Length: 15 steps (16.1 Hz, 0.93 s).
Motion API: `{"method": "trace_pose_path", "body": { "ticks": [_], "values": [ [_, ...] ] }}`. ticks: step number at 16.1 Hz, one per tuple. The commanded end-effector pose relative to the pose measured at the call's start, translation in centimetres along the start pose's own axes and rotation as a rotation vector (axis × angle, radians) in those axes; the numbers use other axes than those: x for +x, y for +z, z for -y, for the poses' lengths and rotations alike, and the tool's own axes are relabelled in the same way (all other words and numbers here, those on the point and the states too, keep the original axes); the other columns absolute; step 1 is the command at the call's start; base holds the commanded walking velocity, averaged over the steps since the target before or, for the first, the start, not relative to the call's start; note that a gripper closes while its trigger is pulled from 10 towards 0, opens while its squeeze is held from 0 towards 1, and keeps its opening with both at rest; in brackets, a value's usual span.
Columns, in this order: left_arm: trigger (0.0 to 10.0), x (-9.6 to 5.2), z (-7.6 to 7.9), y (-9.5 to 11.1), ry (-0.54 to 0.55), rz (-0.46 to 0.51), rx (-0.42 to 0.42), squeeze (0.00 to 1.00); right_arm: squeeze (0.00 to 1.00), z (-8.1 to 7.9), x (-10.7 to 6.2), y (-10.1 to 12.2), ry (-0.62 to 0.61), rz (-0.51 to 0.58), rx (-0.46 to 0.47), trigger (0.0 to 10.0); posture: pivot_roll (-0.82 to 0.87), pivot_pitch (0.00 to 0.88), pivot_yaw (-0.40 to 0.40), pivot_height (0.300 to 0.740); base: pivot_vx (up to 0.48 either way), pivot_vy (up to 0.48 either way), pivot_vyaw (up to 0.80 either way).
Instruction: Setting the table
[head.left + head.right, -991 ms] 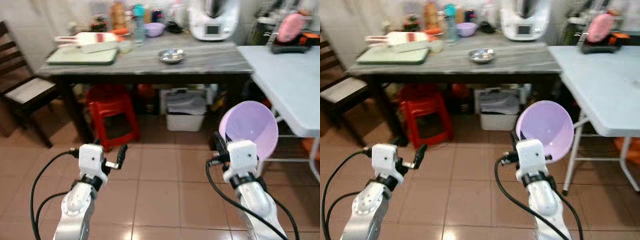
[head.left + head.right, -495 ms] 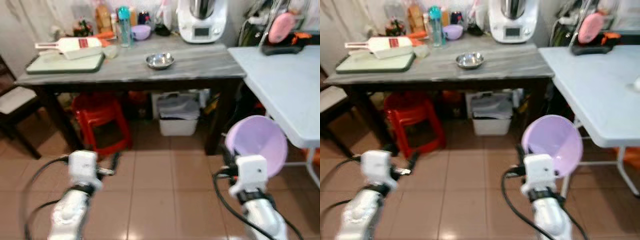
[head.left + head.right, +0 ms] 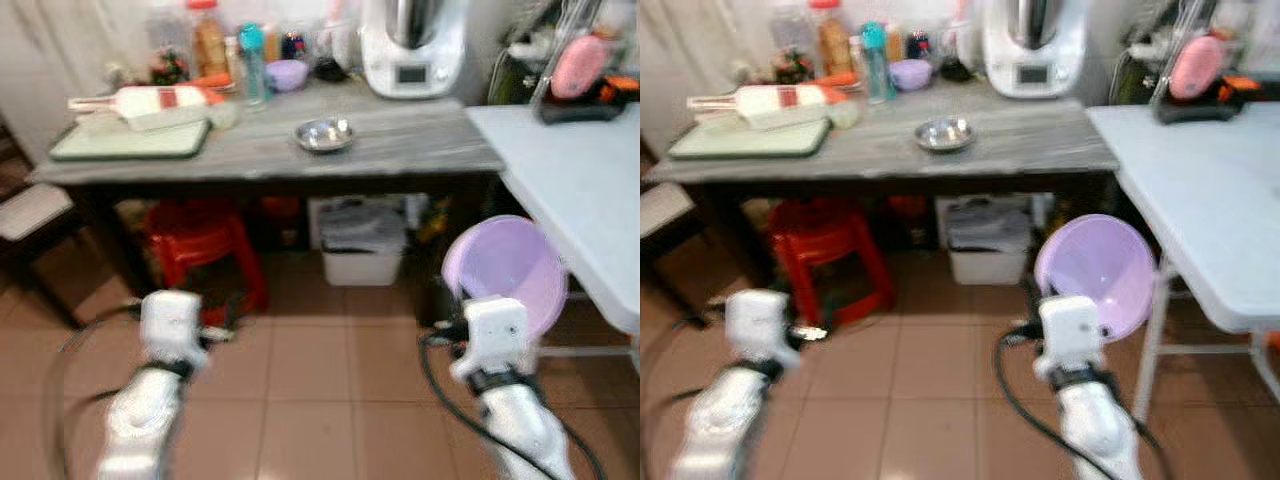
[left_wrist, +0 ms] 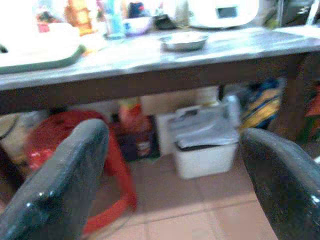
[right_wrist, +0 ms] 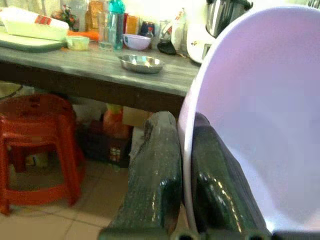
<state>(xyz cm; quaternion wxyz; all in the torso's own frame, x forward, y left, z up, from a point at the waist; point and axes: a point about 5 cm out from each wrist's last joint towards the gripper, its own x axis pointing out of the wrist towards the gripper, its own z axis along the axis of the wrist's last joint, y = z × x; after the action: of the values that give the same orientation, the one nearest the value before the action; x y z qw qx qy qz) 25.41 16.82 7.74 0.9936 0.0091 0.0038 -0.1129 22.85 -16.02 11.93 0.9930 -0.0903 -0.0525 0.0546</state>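
Note:
My right gripper [image 5: 184, 165] is shut on the rim of a lilac plastic bowl [image 3: 508, 275], held tipped on its side above the tiled floor, low and right of centre. Its two black fingers [image 5: 155, 175] pinch the bowl's edge [image 5: 186, 135] between them. My left gripper [image 4: 172, 165] is open and holds nothing; it hangs low on the left over the floor. The white folding table [image 3: 570, 170] stands at the right, its near edge just beyond the bowl. A small steel bowl [image 3: 324, 134] sits on the grey marble-topped table [image 3: 400, 150] ahead.
On the grey table stand a green cutting board [image 3: 125, 140], bottles [image 3: 252, 62], a small purple bowl [image 3: 288, 72] and a white kitchen machine [image 3: 412, 45]. Under it are a red stool [image 3: 205, 240] and a white bin [image 3: 362, 240]. A chair [image 3: 30, 215] is at the far left.
The camera has shifted as I move, and the views are blurred. The right gripper still holds the lilac bowl, now closer to the white table's edge. The left gripper stays open.

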Motion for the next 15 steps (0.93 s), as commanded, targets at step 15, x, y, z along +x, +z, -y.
{"method": "trace_pose_path", "body": {
  "ticks": [15],
  "values": [
    [10.0,0.7,-0.4,-0.1,-0.006,-0.011,0.005,0.0,0.0,-0.6,1.0,0.7,0.017,0.038,0.01,10.0,-0.03,0.0,0.05,0.74,0.313,0.0,0.15]
  ]
}}
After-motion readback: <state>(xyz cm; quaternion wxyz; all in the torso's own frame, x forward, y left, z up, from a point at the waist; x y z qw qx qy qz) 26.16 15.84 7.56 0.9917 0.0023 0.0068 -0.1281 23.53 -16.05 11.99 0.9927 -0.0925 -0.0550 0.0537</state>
